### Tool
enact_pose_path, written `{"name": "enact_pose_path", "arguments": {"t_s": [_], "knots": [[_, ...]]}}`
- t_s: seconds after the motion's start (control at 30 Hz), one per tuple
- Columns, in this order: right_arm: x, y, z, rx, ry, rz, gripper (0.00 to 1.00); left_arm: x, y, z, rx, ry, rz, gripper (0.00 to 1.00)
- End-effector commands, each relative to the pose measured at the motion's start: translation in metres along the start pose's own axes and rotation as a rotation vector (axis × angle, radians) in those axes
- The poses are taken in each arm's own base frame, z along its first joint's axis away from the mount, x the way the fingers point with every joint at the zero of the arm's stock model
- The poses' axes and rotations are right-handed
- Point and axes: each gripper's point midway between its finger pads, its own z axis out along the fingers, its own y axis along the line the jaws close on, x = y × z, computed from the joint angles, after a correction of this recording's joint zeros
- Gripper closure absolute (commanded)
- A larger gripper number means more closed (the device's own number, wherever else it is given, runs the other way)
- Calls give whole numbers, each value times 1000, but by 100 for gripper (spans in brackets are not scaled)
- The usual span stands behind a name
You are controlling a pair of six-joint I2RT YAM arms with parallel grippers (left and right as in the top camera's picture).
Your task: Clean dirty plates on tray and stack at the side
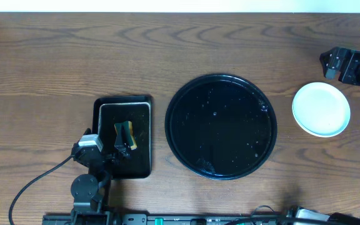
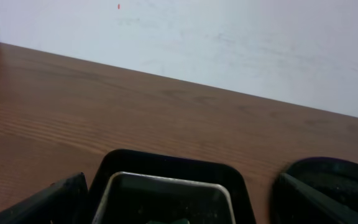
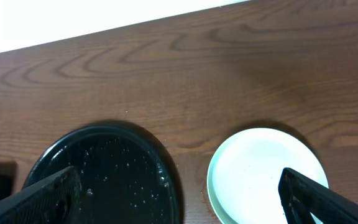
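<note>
Where the wood-grain tabletop ends, a plain white wall rises.

No text, label, brand, number or sign can be read in any of the 3 views: not on the round tray, the plates, the rectangular tray or the bench

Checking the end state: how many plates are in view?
1 that can be made out: a pale plate on the tabletop, right of the round black tray, which holds none. More may lie stacked under it, hidden from above.
</note>
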Motion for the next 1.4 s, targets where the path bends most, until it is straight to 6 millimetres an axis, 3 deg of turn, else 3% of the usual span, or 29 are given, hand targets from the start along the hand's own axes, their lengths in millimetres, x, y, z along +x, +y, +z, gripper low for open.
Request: {"name": "enact_pose_path", "arguments": {"t_s": [0.0,0.3,1.37], "knots": [[-6,5,-4,-10,-17,-27,1,16,6,1,-21,45,43,5],[-6,5,-4,-10,-17,-27,1,13,19,1,-79,34,36,5],[-6,5,-4,-10,-17,-27,1,15,15,1,-65,40,54,5]]}}
